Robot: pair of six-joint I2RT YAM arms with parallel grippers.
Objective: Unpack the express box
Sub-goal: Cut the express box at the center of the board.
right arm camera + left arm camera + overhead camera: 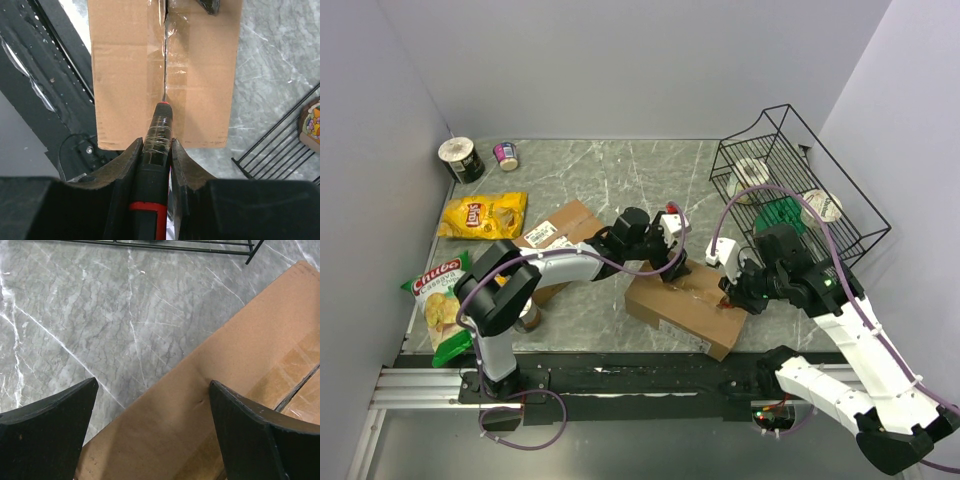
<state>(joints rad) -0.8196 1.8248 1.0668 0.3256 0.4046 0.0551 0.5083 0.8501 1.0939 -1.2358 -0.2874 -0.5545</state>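
Observation:
The express box is a brown cardboard carton, lying shut with clear tape along its top seam. My right gripper is shut on a black-and-red cutter. The cutter's thin tip touches the seam near the box's near end. My left gripper is open at the far edge of the box. In the left wrist view its fingers stand wide apart over the box's edge, one over the table and one over the cardboard, with nothing gripped.
A second flat carton with a label lies at the left. A yellow chip bag, a green chip bag, a cup and a small pink-lidded tub lie beyond. A black wire basket stands back right.

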